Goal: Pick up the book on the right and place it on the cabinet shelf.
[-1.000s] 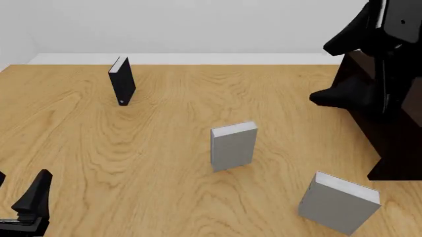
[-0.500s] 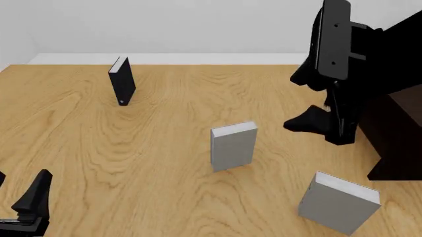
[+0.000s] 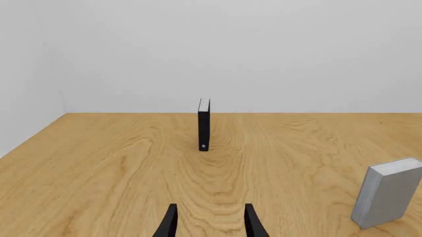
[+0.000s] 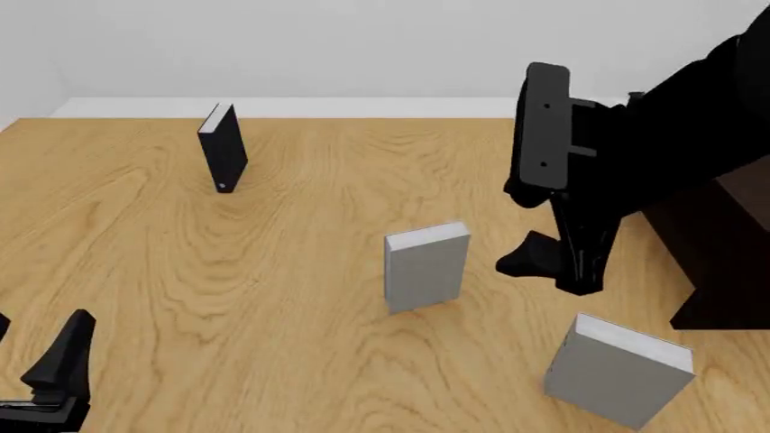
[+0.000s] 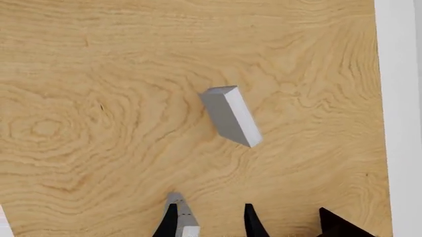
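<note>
The book [image 4: 618, 370] is standing upright nr the table's [image 4: 288, 271] front-right corner, w/ nothing touching it, just in front of the dark cabinet [image 4: 722, 244] at the right edge. The right gripper [image 4: 547, 262] is hanging over the table btwn the paler grey book [image 4: 425, 267] mid-table and the cabinet, fingers spread, holding nothing. The left gripper [image 3: 209, 224] is sitting low at the front-left corner, fingers apart too, facing the thin black book [image 4: 223, 147] nr the far-left.

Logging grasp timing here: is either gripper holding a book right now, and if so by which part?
Nothing is held. The right gripper hangs open above the table, apart from the book. The left gripper is open and empty too.
</note>
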`<state>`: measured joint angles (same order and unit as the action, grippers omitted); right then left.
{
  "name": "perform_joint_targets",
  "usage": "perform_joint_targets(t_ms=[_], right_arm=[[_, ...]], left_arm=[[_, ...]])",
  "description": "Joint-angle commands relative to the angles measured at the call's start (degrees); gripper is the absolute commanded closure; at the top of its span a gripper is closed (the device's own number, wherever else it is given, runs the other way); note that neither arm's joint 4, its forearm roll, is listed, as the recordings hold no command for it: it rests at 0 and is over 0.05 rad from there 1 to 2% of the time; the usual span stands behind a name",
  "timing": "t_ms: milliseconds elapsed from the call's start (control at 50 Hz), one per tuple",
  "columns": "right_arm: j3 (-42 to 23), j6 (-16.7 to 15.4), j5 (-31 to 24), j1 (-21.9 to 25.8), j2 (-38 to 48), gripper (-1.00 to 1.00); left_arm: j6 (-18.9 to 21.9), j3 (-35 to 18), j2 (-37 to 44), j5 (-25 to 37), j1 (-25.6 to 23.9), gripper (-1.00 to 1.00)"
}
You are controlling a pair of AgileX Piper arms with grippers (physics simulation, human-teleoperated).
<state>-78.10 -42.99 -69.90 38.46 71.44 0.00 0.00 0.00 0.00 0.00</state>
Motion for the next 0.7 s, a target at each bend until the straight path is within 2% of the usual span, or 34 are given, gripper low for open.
perform_joint_targets(t_ms=[20,440,580,660,700], right_arm=[[2.19,-0.58,0.00,-1.76,0.50,-1.00],[6.01,3.15,0.00,-1.27,-0.44,-1.00],[7.59,0.85,0.02,-3.72,-0.77,-1.00],[7.50,1.94,0.03,-3.17,-0.51,-1.00],[7.71,1.47,0.05,-3.69,-0.56,-1.00]], left_arm=[[0.00,0.00,0.00,0.00,0.00,-1.00],[0.00,0.00,0.00,0.00,0.00,-1.00],[0.00,0.00,0.00,0.00,0.00,-1.00],[0.00,0.00,0.00,0.00,0.00,-1.00],[0.00,0.00,0.00,0.00,0.00,-1.00]])
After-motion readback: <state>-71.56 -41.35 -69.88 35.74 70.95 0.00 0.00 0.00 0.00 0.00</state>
